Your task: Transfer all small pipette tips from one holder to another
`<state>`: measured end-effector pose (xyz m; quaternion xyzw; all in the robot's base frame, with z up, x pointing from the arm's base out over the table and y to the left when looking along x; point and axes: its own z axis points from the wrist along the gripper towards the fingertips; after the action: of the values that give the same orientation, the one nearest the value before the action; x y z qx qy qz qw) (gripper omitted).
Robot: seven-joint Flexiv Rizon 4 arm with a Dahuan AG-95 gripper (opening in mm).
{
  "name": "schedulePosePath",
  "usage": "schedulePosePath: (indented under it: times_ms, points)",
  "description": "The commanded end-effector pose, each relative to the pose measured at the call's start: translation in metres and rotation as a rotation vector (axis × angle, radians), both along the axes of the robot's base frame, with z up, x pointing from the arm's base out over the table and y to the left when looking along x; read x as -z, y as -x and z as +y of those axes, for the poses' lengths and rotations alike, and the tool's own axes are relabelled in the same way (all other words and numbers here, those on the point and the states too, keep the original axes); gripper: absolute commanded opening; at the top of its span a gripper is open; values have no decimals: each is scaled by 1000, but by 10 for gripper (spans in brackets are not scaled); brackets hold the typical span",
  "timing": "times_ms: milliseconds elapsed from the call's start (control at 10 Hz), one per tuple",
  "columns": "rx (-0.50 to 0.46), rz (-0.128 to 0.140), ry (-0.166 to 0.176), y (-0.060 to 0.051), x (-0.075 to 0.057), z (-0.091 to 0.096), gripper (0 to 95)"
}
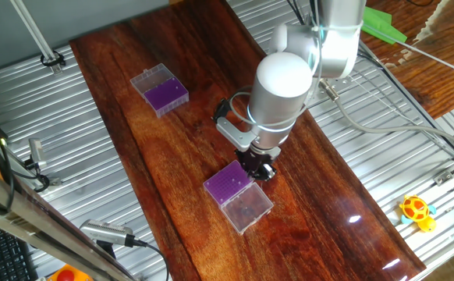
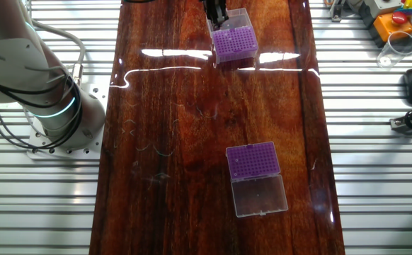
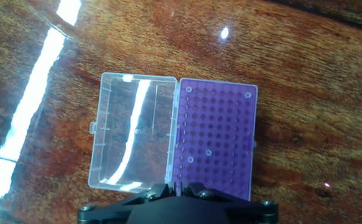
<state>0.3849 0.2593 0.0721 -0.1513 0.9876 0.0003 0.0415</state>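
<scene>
Gripper (image 1: pixel 262 168): hangs above one short end of the open holder (image 3: pixel 215 140), pointing down at it; only the dark tips show at the bottom edge of the hand view.
Jaws: close to one another with nothing visible between them; cannot tell whether fully pressed together.
Open holder: on the tabletop (image 2: pixel 170 142) right below the gripper, purple rack up, clear lid (image 3: pixel 131 130) folded flat beside the rack's long side.
Pipette tips (image 3: pixel 209 151): only a few pale rings among the rack's holes, scattered; most holes look dark and empty.
Pointing: tips judged to stand upright in their holes, open ends up, points down and hidden.
Long axis: rack's long side runs straight away from the gripper in the hand view; hinge line parallel to it.
Second holder (image 1: pixel 159 90): well apart from the open holder along the tabletop, also open, with purple rack showing.
Step in hand: likely moving off from the rack; no transfer visible.
Risk, misalignment: descending between holes would strike the rack and shove the light holder across the polished tabletop.
Risk, grip: tips small and smooth; an off-centre pinch could tilt one, jam it in its hole or drop it.
Risk, lid: a sideways move at low height could catch the flat lid and drag the holder.
Risk, glare: bright reflections on the lid and tabletop could hide which holes are filled.
</scene>
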Motion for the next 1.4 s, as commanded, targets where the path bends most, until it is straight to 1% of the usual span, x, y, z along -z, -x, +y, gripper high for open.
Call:
schedulePosePath:
  times_ms: [100, 200, 300, 600, 700, 800, 1000, 1100, 1200, 1300, 1400]
  points:
    - [0, 0, 0, 0, 1, 0, 0]
    - [1, 0, 0, 0, 3, 0, 0]
    - [-4, 0, 0, -1, 3, 0, 190]
    - [-10, -2, -3, -1, 4, 0, 190]
    - [-9, -2, -4, -1, 3, -1, 0]
    - [-17, -3, -10, -1, 1, -4, 0]
    - [-70, 1, -20, 3, -8, -31, 0]
    - [-110, 8, -24, 8, -17, -55, 0]
    - [-132, 12, -24, 13, -23, -67, 0]
    - [-178, 27, -26, 18, -30, -80, 0]
    - [-197, 41, -24, 18, -30, -80, 0]
